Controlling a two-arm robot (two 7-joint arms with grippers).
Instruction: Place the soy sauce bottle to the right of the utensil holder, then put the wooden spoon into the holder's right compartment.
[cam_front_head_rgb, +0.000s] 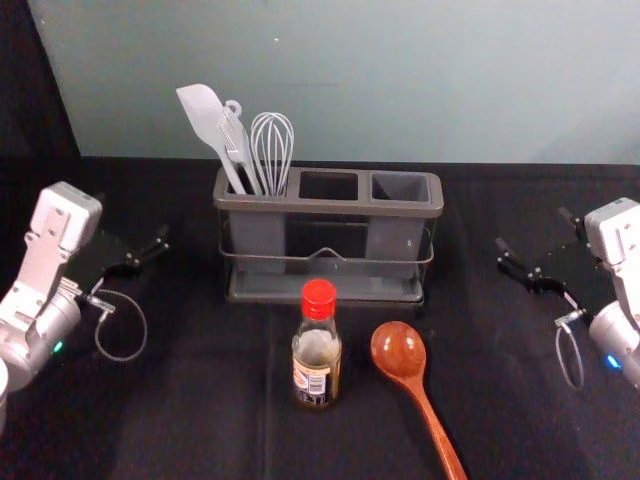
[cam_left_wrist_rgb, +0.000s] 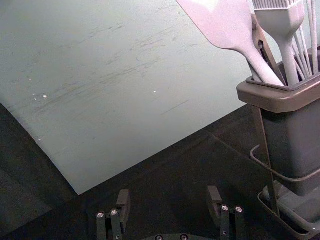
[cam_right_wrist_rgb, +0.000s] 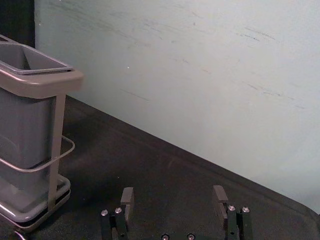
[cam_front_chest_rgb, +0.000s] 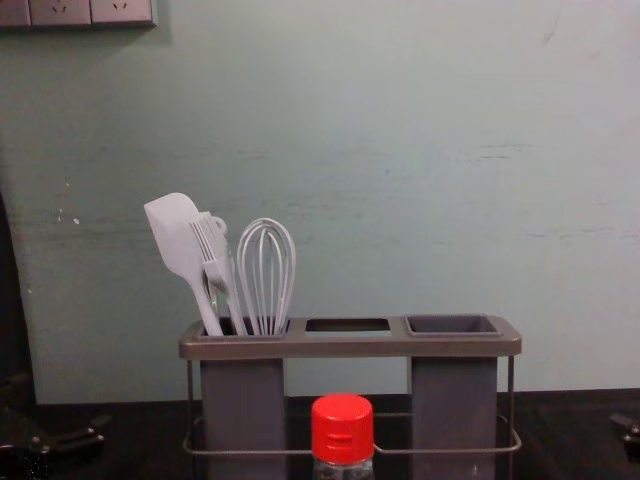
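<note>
- bottle (cam_front_head_rgb: 317, 362) upright in front of holder (cam_front_head_rgb: 330, 207)
- spoon (cam_front_head_rgb: 398, 350) lying to bottle's right
- left end effector (cam_front_head_rgb: 132, 216), right end effector (cam_front_head_rgb: 533, 228) flanking holder, wide open, empty

Bottle (cam_front_head_rgb: 316, 358) before holder (cam_front_head_rgb: 330, 206), spoon (cam_front_head_rgb: 399, 352) just right of bottle; spatula (cam_front_head_rgb: 207, 120), brush (cam_front_chest_rgb: 216, 264), whisk (cam_front_chest_rgb: 265, 280) in left compartment (cam_front_head_rgb: 257, 235).
</note>
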